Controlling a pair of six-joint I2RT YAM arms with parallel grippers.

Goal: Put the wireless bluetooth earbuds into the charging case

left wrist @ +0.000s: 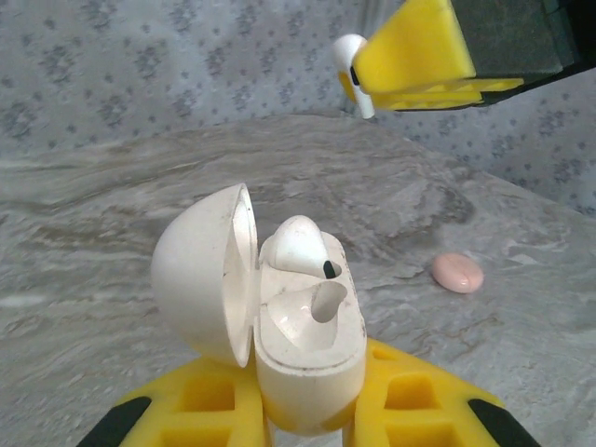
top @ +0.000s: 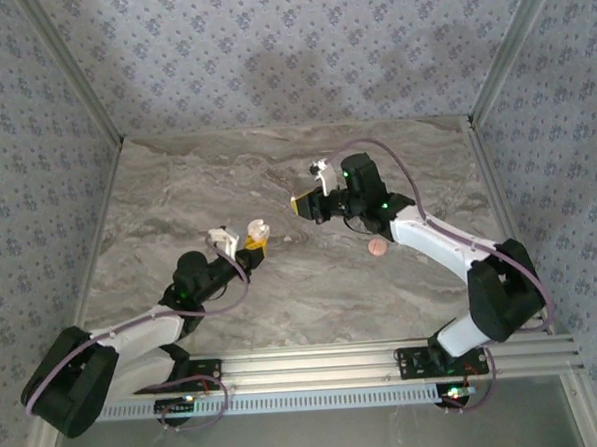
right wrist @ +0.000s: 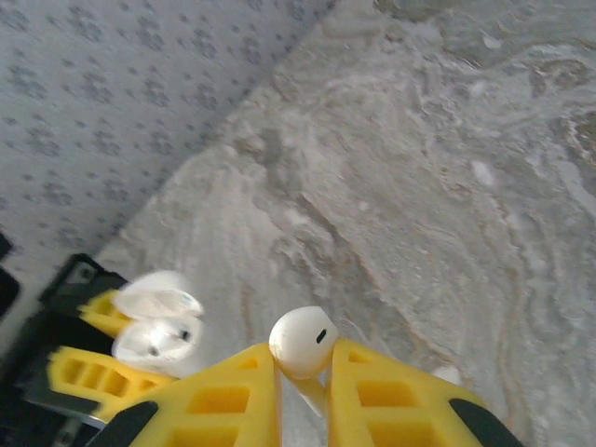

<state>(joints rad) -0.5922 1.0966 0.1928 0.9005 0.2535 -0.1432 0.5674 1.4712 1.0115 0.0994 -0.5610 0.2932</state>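
The left gripper (left wrist: 312, 410) is clamped on the base of the case (left wrist: 307, 345), holding it upright a little left of the table's (top: 177, 190) middle. The case's lid (left wrist: 200, 270) is swung open to the left. One earbud (left wrist: 300, 244) sits in the far slot of the case, its rounded head up and a small dark mark showing on its side; the near slot beside it is bare. The right gripper (right wrist: 303, 372) is closed on a second earbud (right wrist: 303, 340), pinching its stem between the yellow fingers (right wrist: 233, 396) with the white head poking out past the tips. In the top view this gripper (top: 306, 205) hangs farther back and to the right of the case (top: 257, 229), apart from it. A small pink disc (left wrist: 456, 272) lies flat on the table to the right of the case, near the right arm.
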